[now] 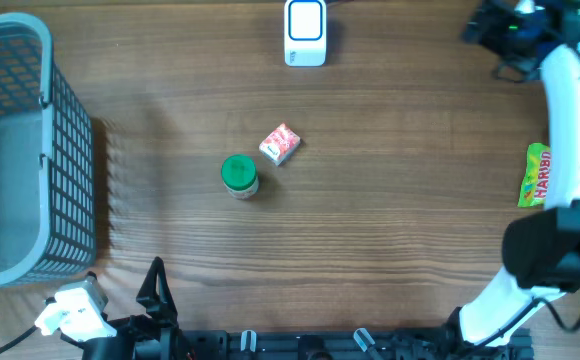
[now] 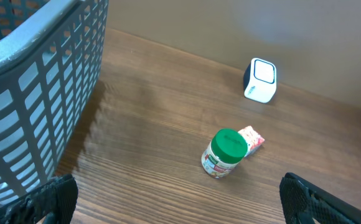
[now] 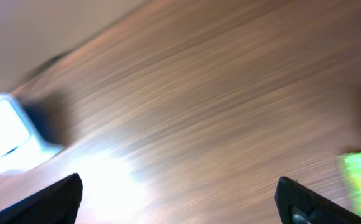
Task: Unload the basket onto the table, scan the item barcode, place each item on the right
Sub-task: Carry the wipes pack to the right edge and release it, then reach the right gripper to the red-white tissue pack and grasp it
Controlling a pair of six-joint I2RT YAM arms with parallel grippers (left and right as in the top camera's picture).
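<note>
Left wrist view, closest to me: the left gripper (image 2: 179, 206) hangs high over the near edge of the table (image 2: 168, 87). Its two fingers (image 2: 53, 200) sit at the bottom corners of the frame, spread wide with nothing between them. The grey mesh basket (image 2: 37, 81) rises close on its left and fills that side of the table.

Further out, near the middle of the wood, the green-lidded jar (image 1: 239, 175) stands lid up. The small red and white box (image 1: 280, 144) lies just beside it, on the far right side of the jar. Both are well apart from either arm.

At about the same depth, on the right edge of the table, I see a green and yellow Haribo bag (image 1: 536, 175) lying flat. It is partly tucked behind the white link of the right arm.

Farthest from me, the white scanner (image 1: 305, 32) stands at the back edge, centred. The right gripper (image 3: 180, 208) is out at the far right corner, well to the right of the scanner. Its wrist picture is blurred. Its fingers (image 3: 55, 202) stand fully apart over bare wood and hold nothing. In that view the scanner is a pale smear on the left and the bag a green smear on the right.
</note>
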